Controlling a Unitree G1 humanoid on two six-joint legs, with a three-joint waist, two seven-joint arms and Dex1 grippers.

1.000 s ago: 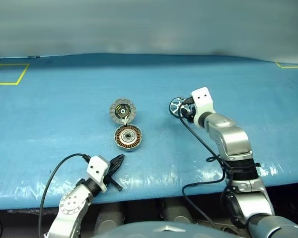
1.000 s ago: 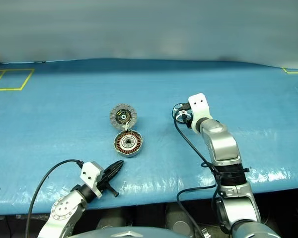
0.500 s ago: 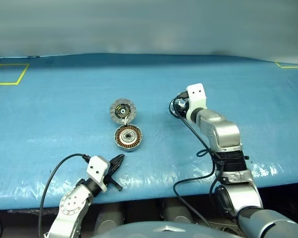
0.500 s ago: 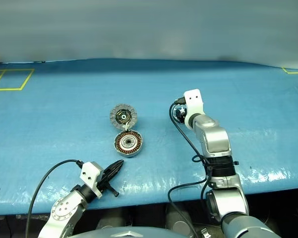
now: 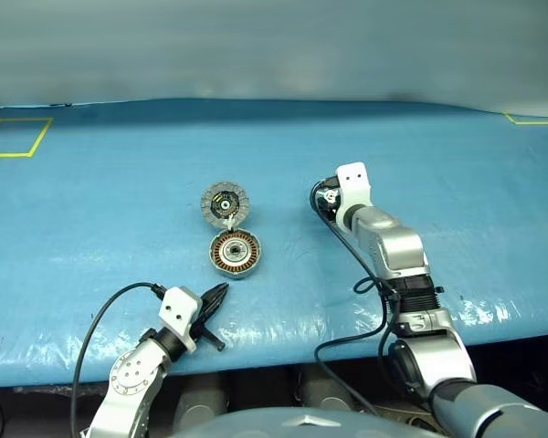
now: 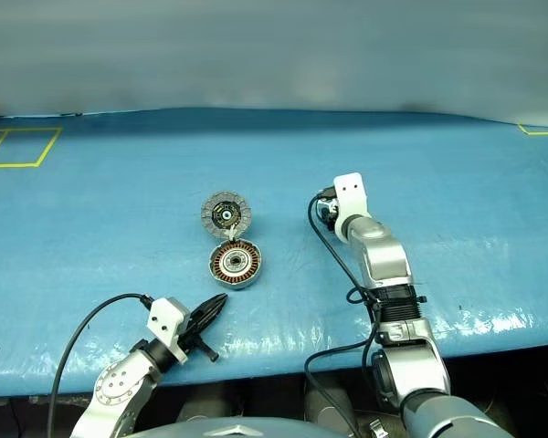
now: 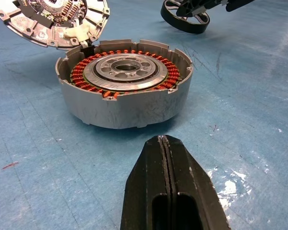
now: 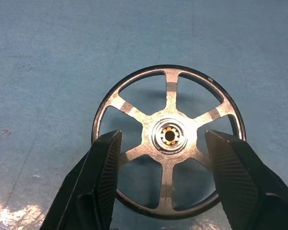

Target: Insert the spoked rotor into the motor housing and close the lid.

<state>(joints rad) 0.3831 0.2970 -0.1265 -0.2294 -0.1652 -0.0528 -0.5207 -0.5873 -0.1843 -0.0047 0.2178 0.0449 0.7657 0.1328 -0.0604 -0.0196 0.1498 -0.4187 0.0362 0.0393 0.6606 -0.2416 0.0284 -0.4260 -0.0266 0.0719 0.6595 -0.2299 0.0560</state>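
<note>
Open worktop (image 5: 100, 210) all round the parts
Motor housing (image 5: 235, 253) mouth unobstructed; hinged lid (image 5: 226, 203) lies behind, seemingly flat; spoked rotor (image 8: 167, 139) well apart.

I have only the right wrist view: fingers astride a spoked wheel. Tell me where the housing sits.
Observer: The motor housing lies on the blue table, apart from the spoked rotor, on the robot's left of it.
Operator: Report the lid.
Observer: The lid lies open, ribbed face up, hinged at the housing's far edge.
Operator: Report the left gripper.
Observer: The left gripper is shut, empty, pointing at the housing.
</note>
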